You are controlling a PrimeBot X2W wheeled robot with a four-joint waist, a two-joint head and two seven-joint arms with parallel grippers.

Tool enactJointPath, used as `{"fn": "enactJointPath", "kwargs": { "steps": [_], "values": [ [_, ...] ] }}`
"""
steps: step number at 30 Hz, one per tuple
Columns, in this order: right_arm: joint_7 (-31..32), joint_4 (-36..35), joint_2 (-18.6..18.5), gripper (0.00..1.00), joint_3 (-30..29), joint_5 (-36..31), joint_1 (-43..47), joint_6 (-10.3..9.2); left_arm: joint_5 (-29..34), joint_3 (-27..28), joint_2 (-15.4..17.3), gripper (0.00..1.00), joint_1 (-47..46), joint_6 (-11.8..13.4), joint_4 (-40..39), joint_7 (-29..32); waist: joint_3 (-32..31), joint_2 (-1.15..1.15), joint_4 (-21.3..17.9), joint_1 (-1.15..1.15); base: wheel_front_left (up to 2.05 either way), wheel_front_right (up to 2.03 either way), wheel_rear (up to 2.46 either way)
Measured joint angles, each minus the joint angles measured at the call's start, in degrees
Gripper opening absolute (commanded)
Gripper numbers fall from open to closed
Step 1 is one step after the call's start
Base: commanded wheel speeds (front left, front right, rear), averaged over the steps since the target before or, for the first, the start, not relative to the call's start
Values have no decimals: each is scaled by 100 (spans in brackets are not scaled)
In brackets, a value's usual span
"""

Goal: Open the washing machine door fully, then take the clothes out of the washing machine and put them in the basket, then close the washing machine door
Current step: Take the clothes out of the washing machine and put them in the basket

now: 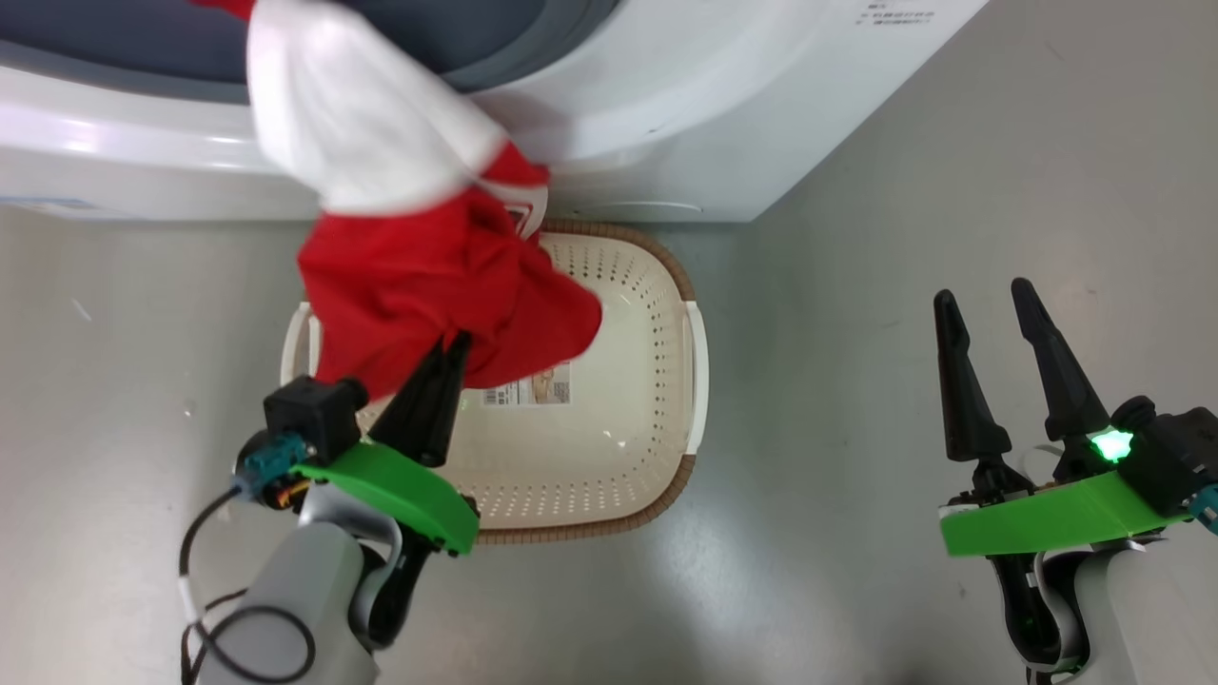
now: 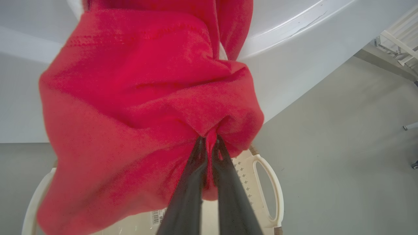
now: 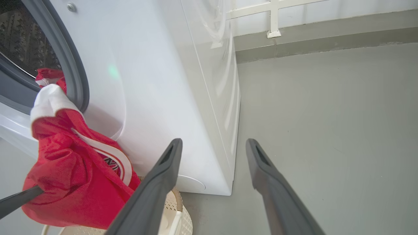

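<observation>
Left wrist view: the left pincer (image 2: pixel 209 138) is clamping a fold of the clothes (image 2: pixel 147 98), jaws nearly together, holding the red bundle over the basket (image 1: pixel 699 362), apparently for dropping in; the white end is trailing from the washing machine (image 1: pixel 666 114) opening. The right pincer (image 1: pixel 983 290) is standing wide and empty, aside. The basket's sticker (image 1: pixel 533 385) is showing print too small to read.
</observation>
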Motion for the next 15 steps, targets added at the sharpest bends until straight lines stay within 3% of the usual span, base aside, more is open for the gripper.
{"fn": "enactJointPath", "kwargs": {
  "steps": [15],
  "values": [
    [0,-83,-1,100,111,36,-202,0,-138,-461,104,0,-913,0,1563,1,477,0,-181,0,0,0,0]
  ]
}}
